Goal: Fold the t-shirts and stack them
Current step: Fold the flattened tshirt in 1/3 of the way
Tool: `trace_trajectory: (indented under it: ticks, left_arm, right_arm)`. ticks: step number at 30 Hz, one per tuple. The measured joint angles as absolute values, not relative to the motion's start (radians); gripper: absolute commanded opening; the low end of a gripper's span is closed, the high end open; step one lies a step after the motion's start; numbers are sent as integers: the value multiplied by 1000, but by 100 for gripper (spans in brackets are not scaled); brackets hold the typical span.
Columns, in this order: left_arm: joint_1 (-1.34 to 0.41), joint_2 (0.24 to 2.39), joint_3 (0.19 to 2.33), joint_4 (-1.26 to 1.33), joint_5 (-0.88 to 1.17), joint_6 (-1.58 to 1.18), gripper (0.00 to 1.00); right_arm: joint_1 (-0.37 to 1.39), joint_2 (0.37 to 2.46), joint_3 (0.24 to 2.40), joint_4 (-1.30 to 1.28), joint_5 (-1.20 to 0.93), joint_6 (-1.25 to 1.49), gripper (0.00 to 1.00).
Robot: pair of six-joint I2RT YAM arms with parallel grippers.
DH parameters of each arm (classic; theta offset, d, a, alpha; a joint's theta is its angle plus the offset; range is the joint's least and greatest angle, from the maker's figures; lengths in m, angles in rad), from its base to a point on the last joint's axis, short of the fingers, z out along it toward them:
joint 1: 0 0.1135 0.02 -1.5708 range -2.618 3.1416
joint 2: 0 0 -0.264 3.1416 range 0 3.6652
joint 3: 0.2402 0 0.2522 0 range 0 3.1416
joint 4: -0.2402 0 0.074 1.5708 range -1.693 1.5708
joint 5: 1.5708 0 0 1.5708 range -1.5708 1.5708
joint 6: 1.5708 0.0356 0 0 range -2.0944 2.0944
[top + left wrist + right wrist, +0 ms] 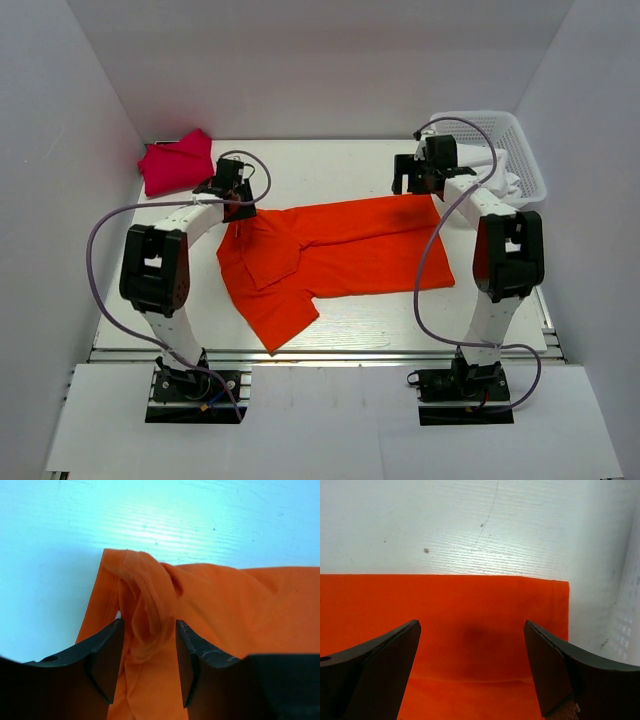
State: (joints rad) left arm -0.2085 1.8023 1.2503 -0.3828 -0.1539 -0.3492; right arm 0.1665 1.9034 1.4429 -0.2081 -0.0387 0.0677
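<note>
The jaws of the left gripper [148,626] are closing on a raised ridge of fabric at the far left end of the orange t-shirt [340,250]. Those of the right gripper [471,625] are spread wide and hold nothing, poised over the shirt's far right corner. The table [330,165] carries the orange t-shirt across its middle, mostly flat, with the left end rumpled. A white basket [520,140] stands at the far right. The crimson t-shirt [175,160] lies folded in the far left corner. Folding is judged to be partly done: only the crimson shirt is folded, and nothing is stacked.
</note>
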Motion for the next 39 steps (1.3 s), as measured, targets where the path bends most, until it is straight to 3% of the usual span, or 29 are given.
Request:
trace_trajectory:
  ticks: [3, 4, 7, 24, 30, 36, 38, 39]
  left_arm:
    - [-208, 1851, 1292, -386, -156, -332, 29]
    - [-208, 1864, 1307, -389, -156, -331, 15]
    - [-208, 1898, 1354, -395, -168, -322, 0]
    - [-71, 1902, 1315, -411, -221, -384, 0]
    - [-27, 1912, 1312, -411, -170, -387, 7]
    - [-2, 1924, 1317, -461, -157, -403, 26]
    - [14, 1922, 1319, -496, -162, -413, 37]
    - [23, 1922, 1324, -522, -166, -419, 37]
  right_arm:
    - [168, 1947, 1454, -210, -50, 70, 89]
    - [169, 1958, 1455, -213, -51, 71, 89]
    - [170, 1986, 1456, -218, -52, 72, 89]
    - [170, 2079, 1459, -239, -16, 149, 89]
    - [170, 2107, 1499, -246, 17, 173, 89]
    - [170, 2120, 1538, -286, 31, 183, 89]
    - [170, 2120, 1547, -295, 31, 179, 89]
    - [170, 2120, 1551, -297, 30, 176, 89]
